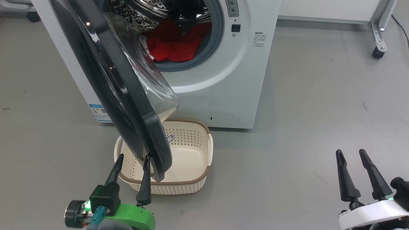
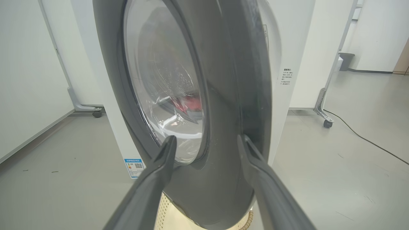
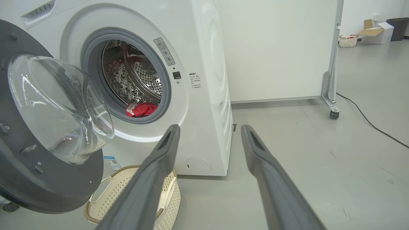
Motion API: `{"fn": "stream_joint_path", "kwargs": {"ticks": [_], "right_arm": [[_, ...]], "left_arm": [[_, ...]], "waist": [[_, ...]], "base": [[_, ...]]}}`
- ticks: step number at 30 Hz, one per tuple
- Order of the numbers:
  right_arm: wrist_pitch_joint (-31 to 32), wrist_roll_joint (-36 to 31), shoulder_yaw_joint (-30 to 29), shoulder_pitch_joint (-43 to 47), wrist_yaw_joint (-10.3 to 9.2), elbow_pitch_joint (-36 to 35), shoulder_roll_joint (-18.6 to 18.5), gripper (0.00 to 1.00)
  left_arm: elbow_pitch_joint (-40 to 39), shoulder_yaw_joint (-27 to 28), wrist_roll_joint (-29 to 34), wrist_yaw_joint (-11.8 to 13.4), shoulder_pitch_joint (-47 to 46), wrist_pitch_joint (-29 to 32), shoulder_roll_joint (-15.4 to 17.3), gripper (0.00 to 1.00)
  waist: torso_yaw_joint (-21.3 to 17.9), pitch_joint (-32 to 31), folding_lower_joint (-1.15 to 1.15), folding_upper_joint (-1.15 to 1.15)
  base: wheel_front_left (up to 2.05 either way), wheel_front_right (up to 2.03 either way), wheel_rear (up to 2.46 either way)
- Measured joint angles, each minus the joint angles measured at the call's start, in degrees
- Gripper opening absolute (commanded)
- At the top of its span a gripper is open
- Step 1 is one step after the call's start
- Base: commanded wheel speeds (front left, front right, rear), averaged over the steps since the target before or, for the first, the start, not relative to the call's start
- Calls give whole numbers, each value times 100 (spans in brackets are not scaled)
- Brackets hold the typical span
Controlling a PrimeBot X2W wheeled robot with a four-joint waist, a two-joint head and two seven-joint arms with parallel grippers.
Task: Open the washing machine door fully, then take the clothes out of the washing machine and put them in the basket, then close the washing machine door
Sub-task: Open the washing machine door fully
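Observation:
The white washing machine [image 1: 223,80] stands with its black round door [image 1: 127,95] swung partly out over the cream basket [image 1: 179,182] on the floor in front. Red clothes [image 1: 172,48] lie in the steel drum, also seen in the right wrist view [image 3: 142,109]. My left gripper [image 1: 132,158] is open at the door's lower outer edge. In the left wrist view the door's rim [image 2: 223,95] sits right beyond its open fingers [image 2: 206,140]; I cannot tell whether they touch. My right gripper [image 1: 353,153] is open and empty over bare floor at the lower right.
A white partition on a metal frame with castors [image 1: 378,52] stands behind and to the right of the machine, with a black cable [image 3: 367,121] running across the floor there. Boxes and a small bin [image 3: 348,41] sit far off. Grey floor stretches right of the basket.

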Motion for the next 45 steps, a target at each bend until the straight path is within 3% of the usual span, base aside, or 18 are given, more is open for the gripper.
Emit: {"fn": "stream_joint_path", "kwargs": {"ticks": [1, 2, 4, 5, 20, 30, 45], "right_arm": [[0, -14, -2, 5, 1, 0, 3, 100], [0, -34, -5, 7, 16, 1, 5, 100], [0, -38, -16, 7, 51, 1, 7, 100], [0, -38, -25, 7, 51, 1, 9, 100], [0, -142, -52, 27, 130, 46, 48, 100], [0, -186, -80, 35, 152, 58, 133, 100], [0, -215, -102, 47, 200, 108, 267, 100]], "left_arm": [[0, -4, 0, 0, 0, 0, 0, 100], [1, -9, 0, 0, 0, 0, 0, 77], [3, -22, 0, 0, 0, 0, 0, 10], [3, -31, 1, 0, 0, 0, -1, 0], [-11, -27, -2, 0, 0, 0, 0, 0], [-599, 285, -62, 0, -41, 0, -1, 0], [-1547, 534, 257, -11, -1141, -29, 79, 0]], "waist": [[2, 4, 0, 0], [4, 8, 0, 0], [7, 13, 0, 0], [9, 15, 0, 0], [57, -51, 0, 0], [59, -74, 0, 0], [-12, -93, 0, 0]], "base": [[0, 0, 0], [0, 0, 0], [0, 0, 0], [0, 0, 0], [0, 0, 0], [0, 0, 0], [0, 0, 0]]}}
